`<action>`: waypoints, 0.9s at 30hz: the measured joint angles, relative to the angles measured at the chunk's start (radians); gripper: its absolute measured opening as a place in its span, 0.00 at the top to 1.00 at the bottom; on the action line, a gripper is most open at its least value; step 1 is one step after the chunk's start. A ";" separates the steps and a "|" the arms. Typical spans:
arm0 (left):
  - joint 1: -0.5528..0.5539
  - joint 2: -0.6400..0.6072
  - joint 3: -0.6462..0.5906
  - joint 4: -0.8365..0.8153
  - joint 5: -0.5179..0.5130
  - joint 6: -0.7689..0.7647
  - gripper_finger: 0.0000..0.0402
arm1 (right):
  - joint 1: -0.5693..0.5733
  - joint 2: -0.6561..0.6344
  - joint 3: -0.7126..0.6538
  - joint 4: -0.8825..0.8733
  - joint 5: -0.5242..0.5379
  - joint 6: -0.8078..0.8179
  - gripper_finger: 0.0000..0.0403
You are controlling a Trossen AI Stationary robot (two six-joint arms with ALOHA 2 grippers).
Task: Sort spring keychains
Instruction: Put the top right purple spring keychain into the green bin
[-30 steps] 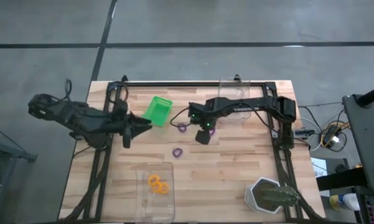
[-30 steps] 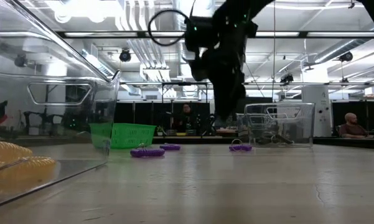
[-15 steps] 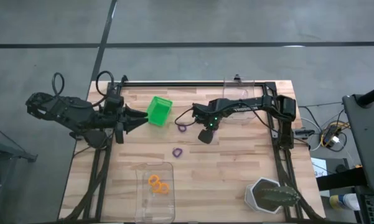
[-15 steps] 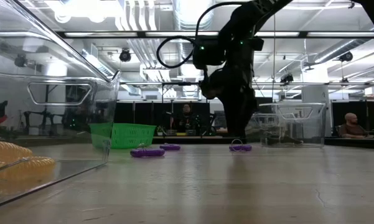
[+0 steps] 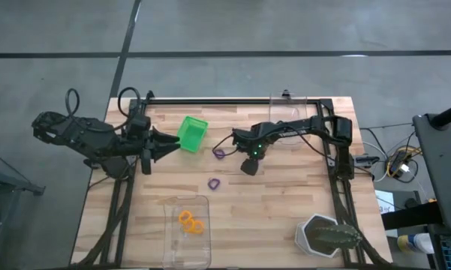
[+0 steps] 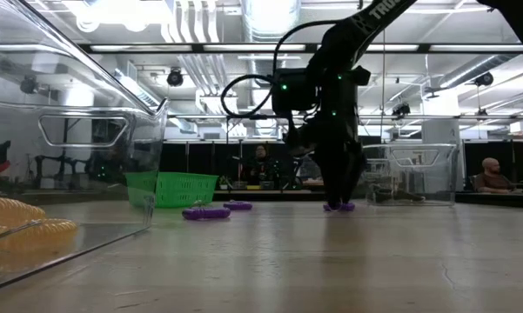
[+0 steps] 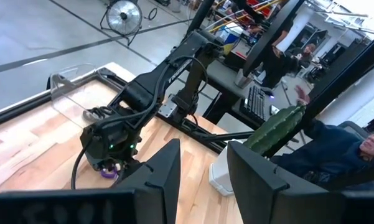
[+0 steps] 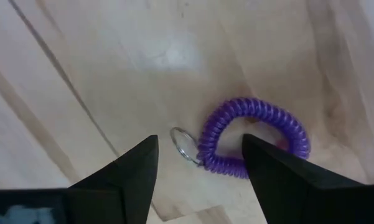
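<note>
Three purple spring keychains lie flat on the wooden table: one (image 5: 219,153) beside the small green bin (image 5: 191,133), one (image 5: 214,183) nearer the middle, one (image 8: 255,138) under my right gripper. Three orange keychains (image 5: 189,222) rest in the near clear tray. My right gripper (image 8: 199,149) is open and lowered to the tabletop, also seen in the low view (image 6: 339,198). Its fingers stand on either side of the purple coil's ring end (image 8: 183,146). My left gripper (image 5: 163,145) is open and hovers left of the green bin. My right gripper comes down on the purple keychain from above, pointing down. The coil (image 8: 236,163) lies flat on the table by one finger (image 8: 280,180). Whether a finger touches it I cannot tell.
A second clear tray (image 5: 285,112) stands at the table's far edge behind the right arm. A potted cactus (image 5: 329,234) sits at the near right corner. People sit in the room beyond the table. Bare wood shows between the near tray and the cactus.
My right gripper has come down from above the table to the tabletop, over the purple keychain near the far tray. My left gripper has risen slightly. The keychains have stayed put.
</note>
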 joint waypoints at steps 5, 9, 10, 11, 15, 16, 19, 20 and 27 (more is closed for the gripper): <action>0.000 0.000 0.000 0.000 -0.009 0.000 0.69 | 0.000 0.028 0.018 -0.011 -0.007 -0.003 0.54; 0.000 -0.001 0.000 0.001 -0.015 0.000 0.69 | -0.003 0.030 0.017 -0.012 -0.011 -0.003 0.77; 0.000 0.000 0.000 0.000 -0.019 0.000 0.69 | -0.004 0.028 0.017 -0.010 -0.014 -0.004 0.84; 0.000 0.000 0.000 0.000 -0.023 0.000 0.69 | -0.004 0.028 0.018 -0.004 -0.024 -0.010 0.90; 0.000 -0.001 0.000 0.000 -0.039 0.015 0.69 | -0.004 0.032 0.044 0.007 -0.076 -0.020 0.96; 0.000 -0.001 0.000 0.000 -0.041 0.015 0.69 | -0.002 0.032 0.054 0.007 -0.087 -0.020 0.97; 0.000 -0.001 0.000 0.000 -0.041 0.015 0.69 | 0.000 0.029 0.098 0.005 -0.122 -0.019 0.97; 0.000 -0.001 0.000 0.000 -0.041 0.016 0.69 | 0.001 0.028 0.116 -0.002 -0.124 -0.019 0.97; 0.000 -0.001 0.000 -0.001 -0.042 0.061 0.69 | 0.008 0.017 0.275 -0.023 -0.177 -0.039 0.98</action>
